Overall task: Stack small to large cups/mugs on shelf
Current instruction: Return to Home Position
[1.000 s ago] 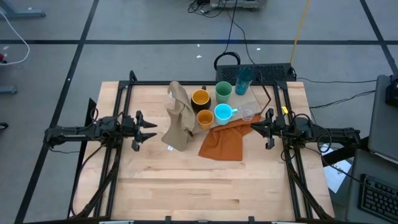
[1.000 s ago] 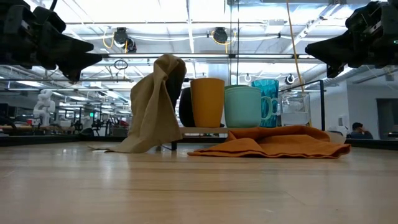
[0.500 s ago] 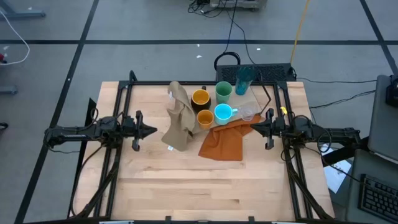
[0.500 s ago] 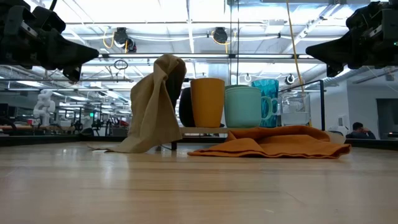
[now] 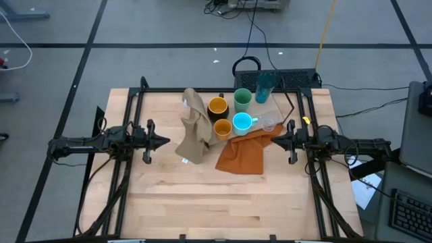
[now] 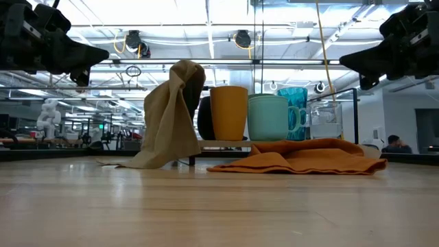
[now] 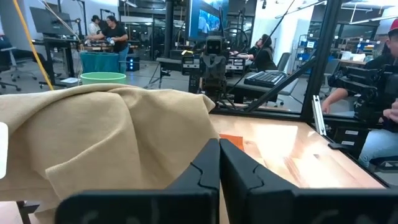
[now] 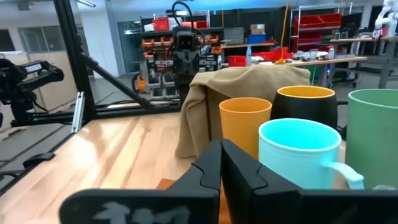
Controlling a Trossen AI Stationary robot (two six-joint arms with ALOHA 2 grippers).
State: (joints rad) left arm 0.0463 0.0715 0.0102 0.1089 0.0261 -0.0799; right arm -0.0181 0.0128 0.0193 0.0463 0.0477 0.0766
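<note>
Six stand on the shelf (image 6: 223, 143): teal tumbler (image 5: 264, 85), green cup (image 5: 242, 100), yellow mug (image 5: 217, 106), orange cup (image 5: 222, 128), cyan mug (image 5: 241, 122), clear glass (image 5: 268, 124); left gripper (image 5: 167, 142) just clenched empty, right gripper (image 5: 273, 141) clenched empty too, both pulled to the table (image 5: 202, 196) sides, so task looks not started.

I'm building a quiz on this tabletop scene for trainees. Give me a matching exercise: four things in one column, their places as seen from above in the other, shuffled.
Things: 1 tall teal tumbler; 2 tiny clear glass; 3 tan cloth; 4 orange cloth.
Places: A nearest the left gripper; B topmost vessel in the high view; C just right of the bright cyan mug; D spread below the cups, high view.
Pairs: 1-B, 2-C, 3-A, 4-D.
</note>
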